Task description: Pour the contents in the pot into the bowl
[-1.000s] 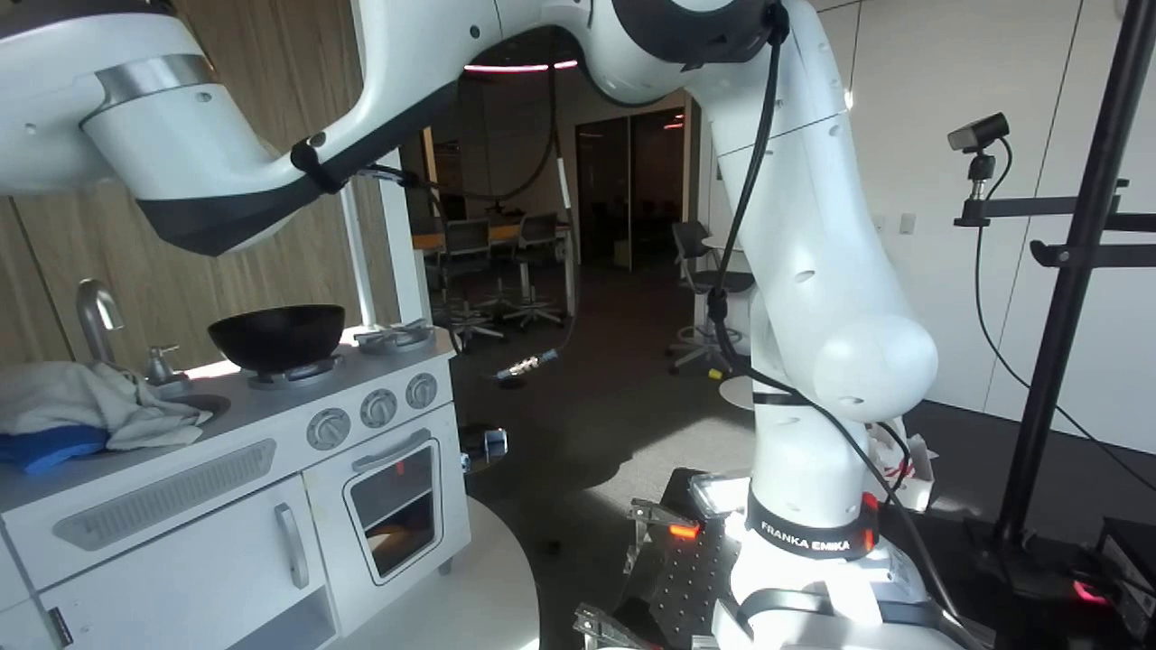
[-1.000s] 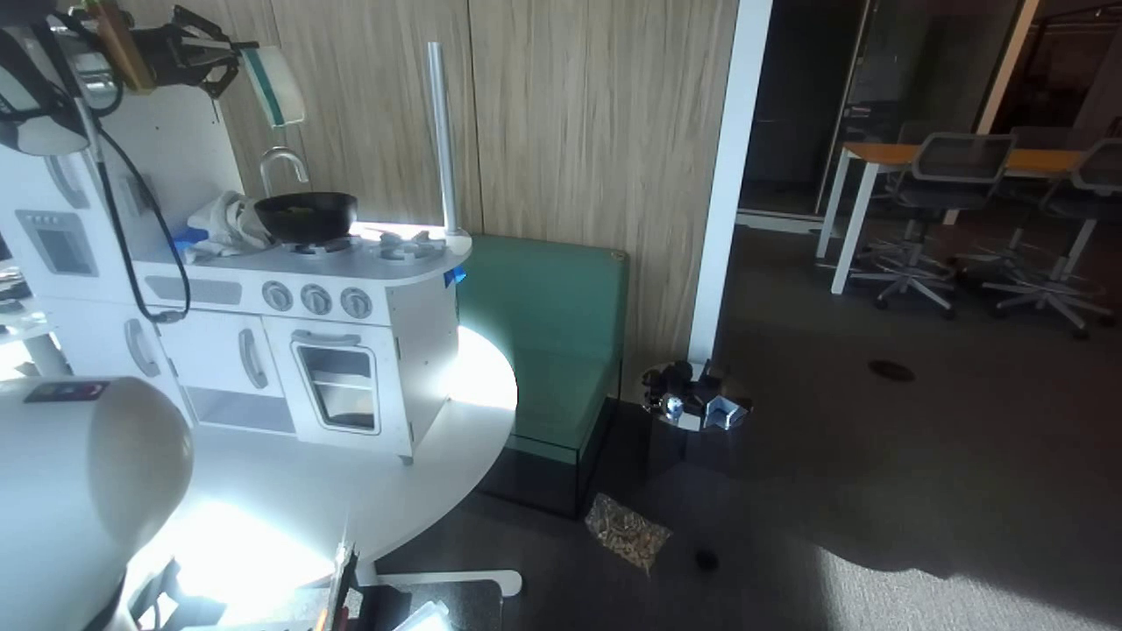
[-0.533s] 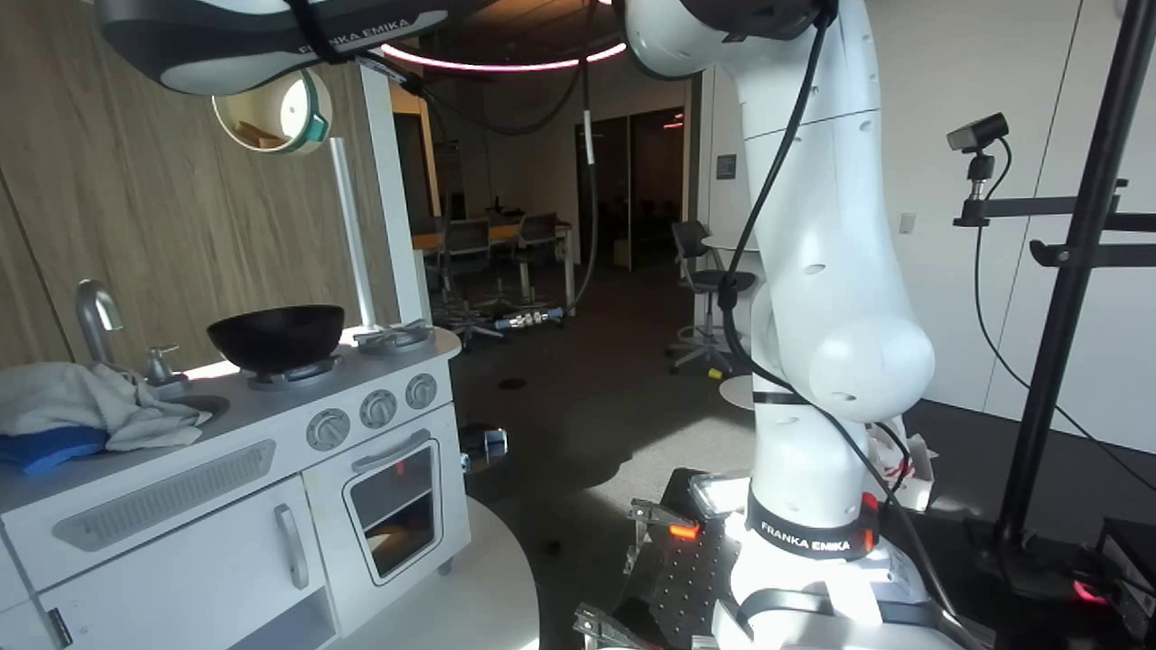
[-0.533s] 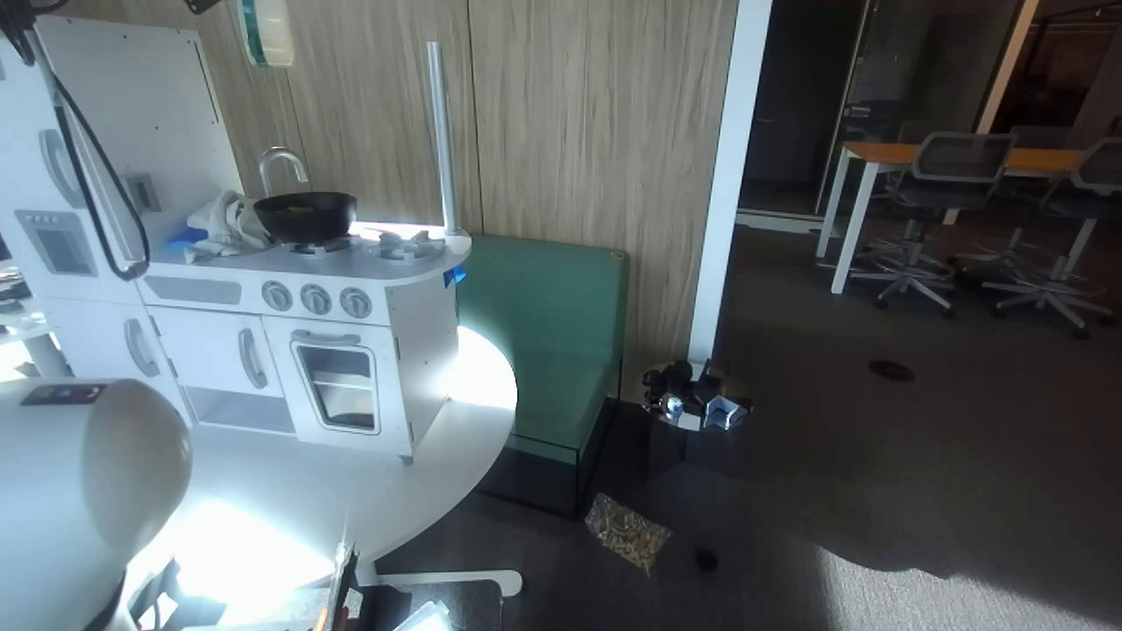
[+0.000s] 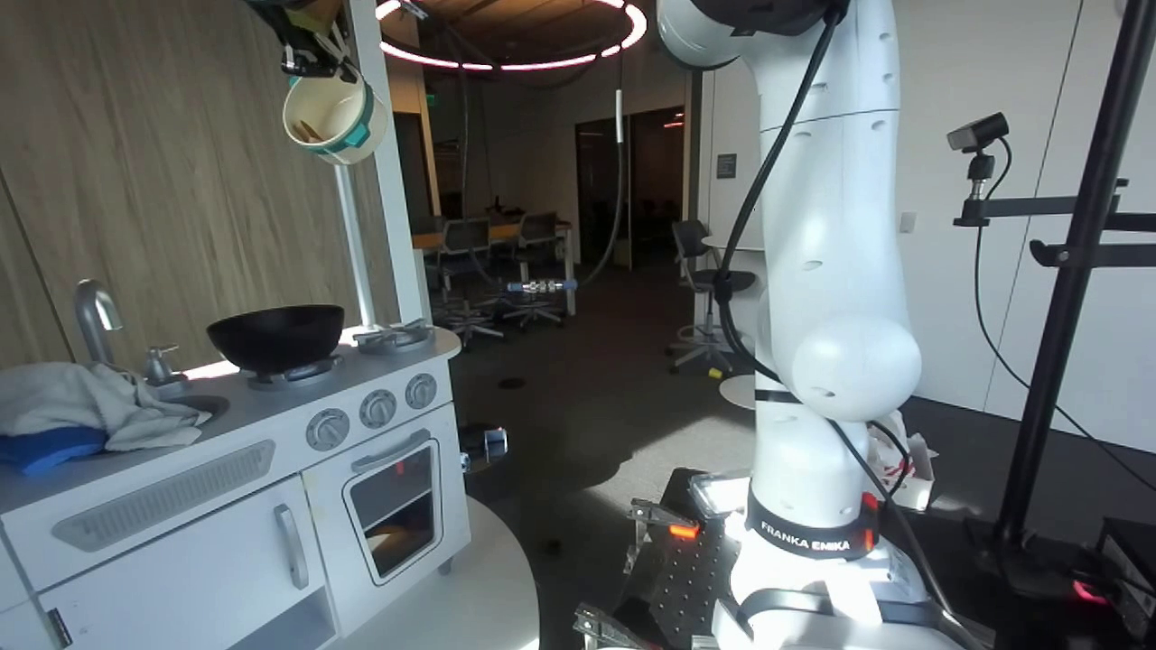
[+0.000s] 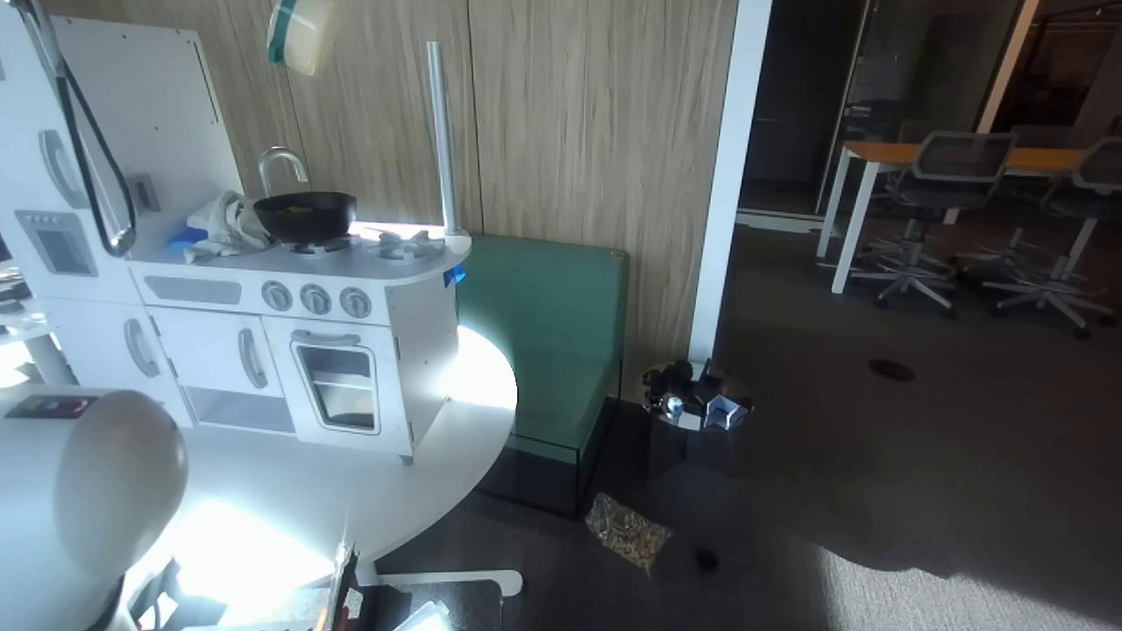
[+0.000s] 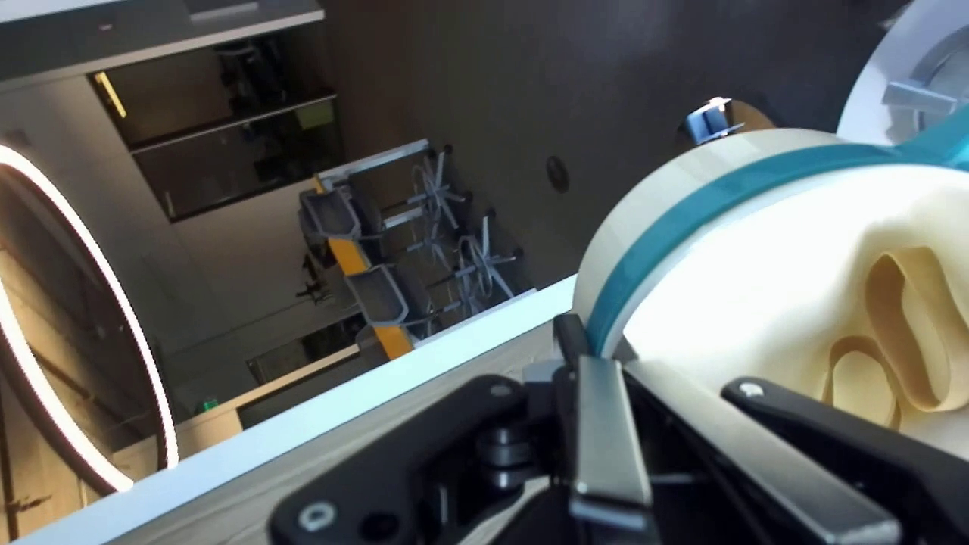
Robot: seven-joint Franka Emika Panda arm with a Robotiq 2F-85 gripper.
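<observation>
The pot (image 5: 336, 108) is pale cream with a teal band at its rim. It is held high above the stove, tipped with its opening toward the camera in an exterior view. It also shows at the top of an exterior view (image 6: 302, 37). Beige ring-like pieces (image 7: 920, 325) lie inside it. My gripper (image 7: 594, 344) is shut on the pot's rim, one finger outside and one inside; it also shows in an exterior view (image 5: 330, 70). The glossy black bowl (image 5: 280, 338) sits upright on a burner below the pot. It also shows in an exterior view (image 6: 307, 221).
A toy kitchen (image 5: 388, 506) carries the bowl. A faucet (image 5: 95, 311) and a grey cloth (image 5: 99, 402) over blue cloth are left of the bowl. A metal post (image 5: 355, 244) rises behind the right burner (image 5: 395, 338). A green bench (image 6: 543, 324) stands beside the kitchen.
The pot has risen, moved right in both exterior views, and changed its tilt while staying in my gripper. The forearm has moved up out of view. The bowl has not moved.
</observation>
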